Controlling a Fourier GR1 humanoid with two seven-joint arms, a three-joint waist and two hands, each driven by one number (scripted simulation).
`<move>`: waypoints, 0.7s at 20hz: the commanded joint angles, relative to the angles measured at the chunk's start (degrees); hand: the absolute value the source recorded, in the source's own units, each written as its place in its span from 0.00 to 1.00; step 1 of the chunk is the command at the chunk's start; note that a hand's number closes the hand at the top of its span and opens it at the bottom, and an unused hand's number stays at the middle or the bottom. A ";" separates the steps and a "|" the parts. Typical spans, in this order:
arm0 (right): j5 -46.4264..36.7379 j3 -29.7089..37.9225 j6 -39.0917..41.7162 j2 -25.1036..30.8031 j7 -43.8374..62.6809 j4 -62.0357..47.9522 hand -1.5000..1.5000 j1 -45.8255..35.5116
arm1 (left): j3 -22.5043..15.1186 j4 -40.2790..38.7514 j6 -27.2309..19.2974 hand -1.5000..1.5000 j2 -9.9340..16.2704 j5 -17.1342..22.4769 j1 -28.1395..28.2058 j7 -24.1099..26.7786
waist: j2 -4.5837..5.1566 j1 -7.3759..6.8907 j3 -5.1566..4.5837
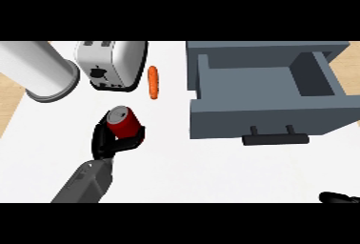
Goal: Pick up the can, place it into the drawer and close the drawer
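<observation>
- The red can (125, 123) sits left of the frame's centre, tilted, its silver top turned toward the upper left, above the white table (211, 171).
- The left hand (112, 140) is grasping the can: black fingers curl round its lower part from below and from both sides, with the grey forearm (85, 183) running down to the lower left edge.
- Just above and to the right of the can lies an orange carrot (153, 82), set lengthwise up the frame, apart from the can.
- Left of the carrot, near the top edge, stands a white toaster (111, 64) with a dark knob on its near face.
- In the upper left corner lies a large white cylinder (38, 71) with a grey rim, near the toaster.
- Between the can and the drawer there is only bare table; the carrot lies above that stretch.
- The grey drawer (267, 116) fills the upper right of the frame, pulled open, its dark handle (275, 139) facing the lower edge.
- The drawer's inside (260, 78) shows only grey walls and floor.
- The right hand (339, 197) shows only as a black tip at the lower right corner; whether its fingers are curled or straight I cannot tell.
</observation>
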State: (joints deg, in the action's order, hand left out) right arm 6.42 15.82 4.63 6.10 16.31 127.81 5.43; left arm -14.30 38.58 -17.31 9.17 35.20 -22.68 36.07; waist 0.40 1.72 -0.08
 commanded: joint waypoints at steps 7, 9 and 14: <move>0.00 2.46 -0.24 0.53 0.00 1.27 0.00 0.11 | 2.07 -6.26 10.68 1.00 -0.97 -3.62 -11.77 -3.25 | -0.32 -1.04 0.06; 1.12 3.20 -0.40 2.49 3.14 1.01 0.00 -2.45 | 0.36 -5.66 7.98 1.00 -2.68 -4.75 -16.22 -7.33 | -0.30 -0.88 0.06; 1.28 4.42 1.18 1.96 -1.29 -1.47 0.00 -0.54 | -0.84 2.66 5.00 1.00 -0.47 -7.91 -18.94 -14.52 | -0.44 -1.33 0.10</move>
State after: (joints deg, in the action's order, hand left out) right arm 5.94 18.11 4.75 6.54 15.99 128.54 6.11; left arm -14.64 39.32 -11.03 8.67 29.48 -37.71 25.16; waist -0.07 0.42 0.01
